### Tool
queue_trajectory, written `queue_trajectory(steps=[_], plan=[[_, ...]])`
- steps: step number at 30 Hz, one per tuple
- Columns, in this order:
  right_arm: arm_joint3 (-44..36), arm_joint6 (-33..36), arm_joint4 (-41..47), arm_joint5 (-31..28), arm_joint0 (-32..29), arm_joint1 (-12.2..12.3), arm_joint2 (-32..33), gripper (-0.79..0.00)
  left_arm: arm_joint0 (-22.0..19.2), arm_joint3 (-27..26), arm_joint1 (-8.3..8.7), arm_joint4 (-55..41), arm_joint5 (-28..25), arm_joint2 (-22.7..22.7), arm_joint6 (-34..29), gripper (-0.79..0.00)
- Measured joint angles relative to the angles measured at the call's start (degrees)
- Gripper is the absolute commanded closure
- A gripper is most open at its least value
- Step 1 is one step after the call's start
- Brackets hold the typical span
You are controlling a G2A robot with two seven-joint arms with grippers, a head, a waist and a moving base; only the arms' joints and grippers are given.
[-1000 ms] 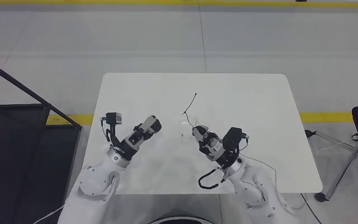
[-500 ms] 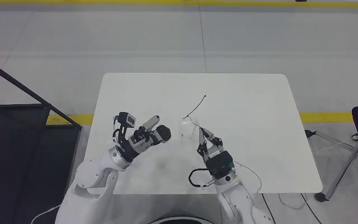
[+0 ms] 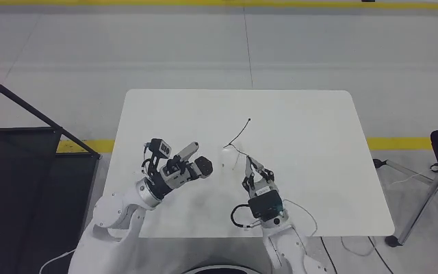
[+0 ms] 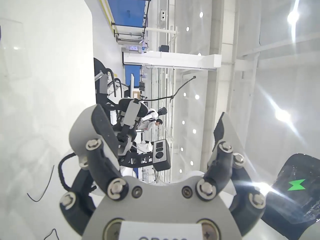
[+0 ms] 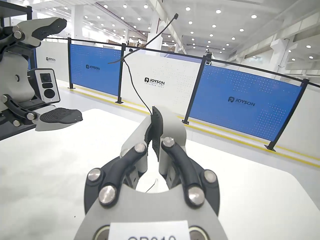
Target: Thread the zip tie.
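Note:
A thin black zip tie (image 3: pixel 237 135) sticks up above the white table (image 3: pixel 308 137), kinked partway along its length. My right gripper (image 3: pixel 248 162) is shut on its lower end near the table's middle front. In the right wrist view the zip tie (image 5: pixel 132 81) rises from the shut gripper (image 5: pixel 154 116) to a kink, then slants away to its far tip. My left gripper (image 3: pixel 202 156) hangs open just left of the tie, with nothing between its fingers. It shows from the side in the right wrist view as the left gripper (image 5: pixel 70 71). In the left wrist view the open left gripper (image 4: pixel 162 126) faces the zip tie (image 4: pixel 180 88).
A black cable (image 3: pixel 237 216) loops beside the right arm near the front edge. A thin wire curves by the right arm. The back and right parts of the table are bare.
The left arm has moved right, closer to the tie. The right arm has swung from a slanted pose to point away from the robot, and the tie's upper end has shifted right.

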Motion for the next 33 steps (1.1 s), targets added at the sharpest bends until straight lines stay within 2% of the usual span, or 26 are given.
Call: queue_trajectory(steps=[1, 5, 7, 12, 24, 33], plan=[[0.02, -0.18, -1.42, 1.07, -0.07, -0.07, -0.21, 0.0, 0.02, -0.12, -0.05, -0.52, 0.03, 0.28, 0.59, -0.754], [0.38, -1.34, -4.78, 5.74, -0.43, -0.63, -1.59, 0.0, -0.76, 0.21, -0.23, -3.3, 0.59, 1.69, 2.56, -0.459], [0.67, -1.4, -5.07, 6.45, -0.35, -0.85, -2.03, 0.0, -1.15, 0.53, -0.28, -3.99, 0.59, 2.29, 2.7, -0.388], [1.45, -0.69, -6.32, 7.17, 0.24, -1.34, -2.78, 0.0, -2.13, 1.49, -0.3, -5.02, -0.25, 3.39, 2.68, -0.323], [2.12, 0.68, -8.32, 7.31, 0.41, -2.09, -3.13, 0.0, -3.02, 2.61, -0.31, -5.56, -3.38, 5.33, 2.72, -0.308], [2.17, 1.31, -9.18, 7.24, 0.24, -2.53, -2.93, 0.0, -3.18, 3.05, -0.13, -5.92, -3.89, 5.76, 2.36, -0.234]])
